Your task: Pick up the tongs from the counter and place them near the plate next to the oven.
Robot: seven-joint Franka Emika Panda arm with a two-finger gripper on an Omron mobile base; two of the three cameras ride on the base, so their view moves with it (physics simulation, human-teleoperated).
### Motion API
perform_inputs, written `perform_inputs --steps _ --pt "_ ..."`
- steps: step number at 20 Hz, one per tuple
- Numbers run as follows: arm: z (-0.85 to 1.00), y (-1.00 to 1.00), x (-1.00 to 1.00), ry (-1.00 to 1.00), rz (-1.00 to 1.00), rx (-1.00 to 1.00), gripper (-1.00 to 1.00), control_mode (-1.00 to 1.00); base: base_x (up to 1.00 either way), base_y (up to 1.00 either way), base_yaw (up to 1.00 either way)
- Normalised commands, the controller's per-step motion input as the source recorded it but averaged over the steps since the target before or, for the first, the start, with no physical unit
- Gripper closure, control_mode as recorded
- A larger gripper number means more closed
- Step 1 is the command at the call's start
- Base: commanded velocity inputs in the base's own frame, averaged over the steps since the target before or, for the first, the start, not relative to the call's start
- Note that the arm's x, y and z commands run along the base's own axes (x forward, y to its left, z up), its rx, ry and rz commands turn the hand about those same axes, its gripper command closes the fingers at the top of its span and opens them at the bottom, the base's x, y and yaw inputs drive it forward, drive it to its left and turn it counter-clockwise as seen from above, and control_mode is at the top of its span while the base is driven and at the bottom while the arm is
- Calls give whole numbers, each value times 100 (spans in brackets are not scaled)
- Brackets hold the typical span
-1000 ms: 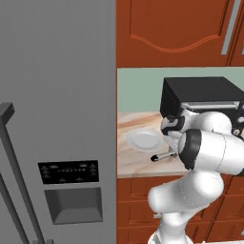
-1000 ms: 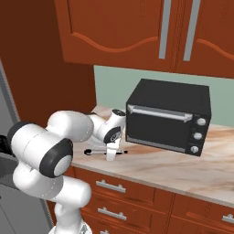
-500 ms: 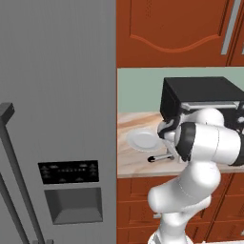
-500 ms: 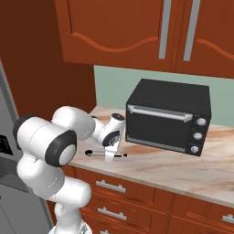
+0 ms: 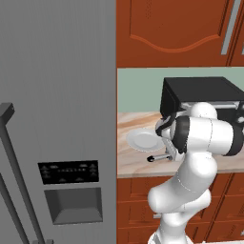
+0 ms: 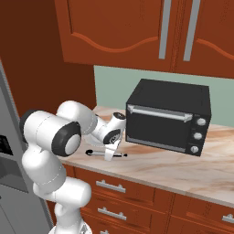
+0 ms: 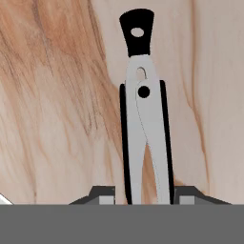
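Observation:
The silver-grey tongs with black ends point away from the hand over the tan veined counter. My gripper is shut on them, a dark fingertip close on either side. In the left base view the tongs sit level at the counter's front, just right of the white plate, with the gripper over their right end. The black oven stands behind. In the right base view the tongs lie low under the gripper, left of the oven. I cannot tell whether they touch the counter.
A tall grey fridge with a dispenser panel rises left of the counter. Red-brown upper cabinets hang above the oven, with drawers below the counter. Bare counter stretches to the oven's right and front.
The arm's elbow has swung left and closer to the counter. The hand has sunk slightly with the tongs still in it, near the plate.

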Motion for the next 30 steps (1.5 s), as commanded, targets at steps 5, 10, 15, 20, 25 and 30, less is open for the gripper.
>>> perform_inputs --steps 5,10,15,20,25,30 --pt "-3 0 -3 -2 -8 6 -100 -100 0 0 0" --pt "34 0 -20 -1 -11 4 -100 -100 0 0 0" --pt "54 0 -20 0 -10 0 -100 -100 0 0 0" --pt "41 0 -31 0 -13 0 -100 -100 0 0 0" --pt "41 1 -42 0 -13 0 -100 -100 0 0 0" --pt "51 1 -55 -1 -8 0 -100 -100 0 0 0"
